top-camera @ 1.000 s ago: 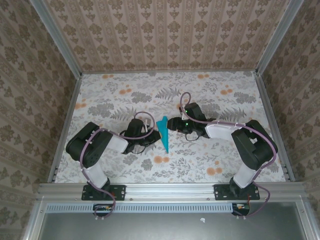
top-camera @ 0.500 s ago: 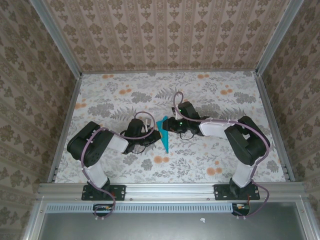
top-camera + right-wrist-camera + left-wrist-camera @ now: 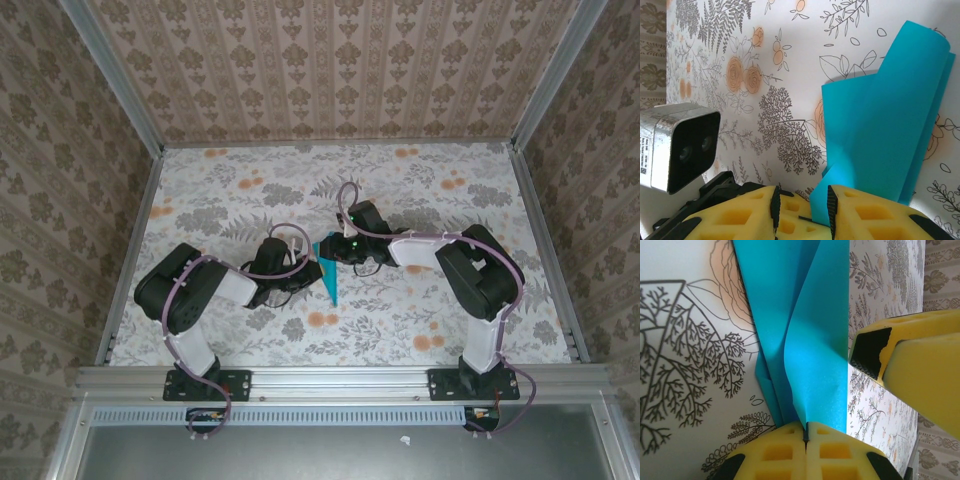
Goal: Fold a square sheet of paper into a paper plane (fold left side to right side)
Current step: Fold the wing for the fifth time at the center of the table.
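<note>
Seemingly finishing: pinching the paper plane [image 3: 810,340] in the closed left claw [image 3: 806,429]. Straddling its unpressed wing with the half-open right claw [image 3: 801,202].

A robotics lab's test cell: the left arm [image 3: 195,290] and right arm [image 3: 480,285] are bolted to an aluminium rail [image 3: 340,380] at the table's near edge. Aluminium corner posts [image 3: 112,75] frame wallpaper-covered panels [image 3: 330,70], and a floral printed sheet [image 3: 230,190] covers the tabletop.
</note>
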You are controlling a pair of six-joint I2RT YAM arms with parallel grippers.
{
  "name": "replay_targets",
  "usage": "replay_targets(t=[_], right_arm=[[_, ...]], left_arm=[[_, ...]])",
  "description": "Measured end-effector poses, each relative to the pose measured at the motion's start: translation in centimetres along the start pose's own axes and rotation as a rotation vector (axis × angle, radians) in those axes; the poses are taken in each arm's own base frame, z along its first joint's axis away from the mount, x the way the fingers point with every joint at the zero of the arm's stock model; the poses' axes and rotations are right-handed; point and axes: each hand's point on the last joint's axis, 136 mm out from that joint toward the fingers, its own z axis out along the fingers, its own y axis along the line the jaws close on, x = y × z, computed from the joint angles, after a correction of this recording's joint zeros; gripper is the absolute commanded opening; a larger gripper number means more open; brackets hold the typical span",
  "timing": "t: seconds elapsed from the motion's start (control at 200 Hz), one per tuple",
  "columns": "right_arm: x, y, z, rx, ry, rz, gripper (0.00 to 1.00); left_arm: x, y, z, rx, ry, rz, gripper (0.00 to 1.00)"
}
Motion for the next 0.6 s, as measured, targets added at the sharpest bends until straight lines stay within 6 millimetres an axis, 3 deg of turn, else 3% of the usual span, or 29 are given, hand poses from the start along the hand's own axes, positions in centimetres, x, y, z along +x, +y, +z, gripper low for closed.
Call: replay_targets(t=[0.6], right_arm=[[-0.19, -0.14, 0.29, 0.007, 0.001, -0.016, 0.32]], left_arm=[[0.09, -0.12, 0.15, -0.011, -0.014, 0.011, 0.00]])
